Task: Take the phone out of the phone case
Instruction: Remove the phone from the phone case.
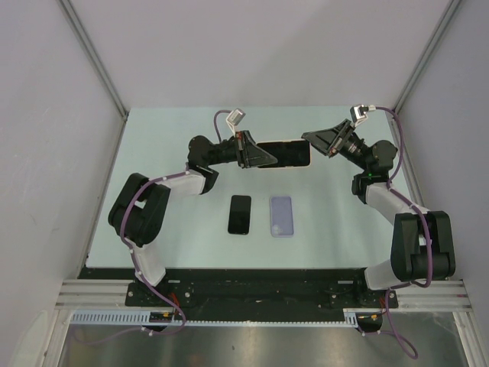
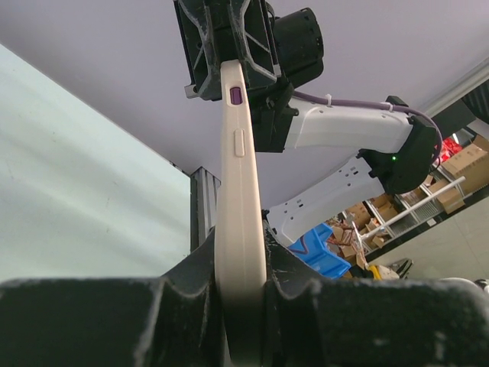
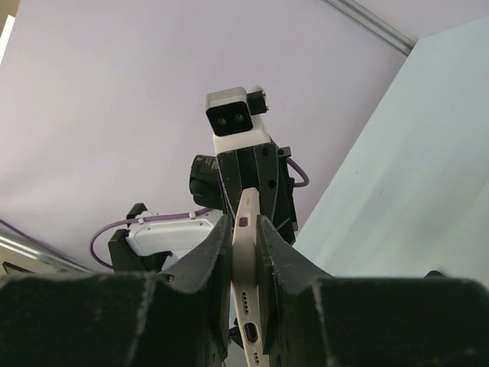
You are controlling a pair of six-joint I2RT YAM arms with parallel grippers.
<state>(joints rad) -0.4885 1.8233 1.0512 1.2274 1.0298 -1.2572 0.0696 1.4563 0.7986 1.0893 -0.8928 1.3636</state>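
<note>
Item: cased phone (image 1: pixel 284 153) | Place: aloft, bridging both tools | left tool (image 2: pixel 241 256): pinching one end | right tool (image 3: pixel 243 223): pinching opposite end | Risk: both clamp case and handset together; pulling may twist it or drop it onto the bench (image 1: pixel 328 229).

One cased phone (image 1: pixel 284 153), one bare black phone (image 1: pixel 239 215), one pale translucent case (image 1: pixel 282 216), and two arms (image 1: pixel 145 210) (image 1: pixel 409 229).

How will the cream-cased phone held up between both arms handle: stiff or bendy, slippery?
The cased phone spans straight between the left pincer and right pincer without sagging, so it is probably rigid overall. Its smooth, rounded surface looks somewhat slippery, so the end pinches might slide under pulling. Thin and flat, it likely won't roll if set down.
</note>
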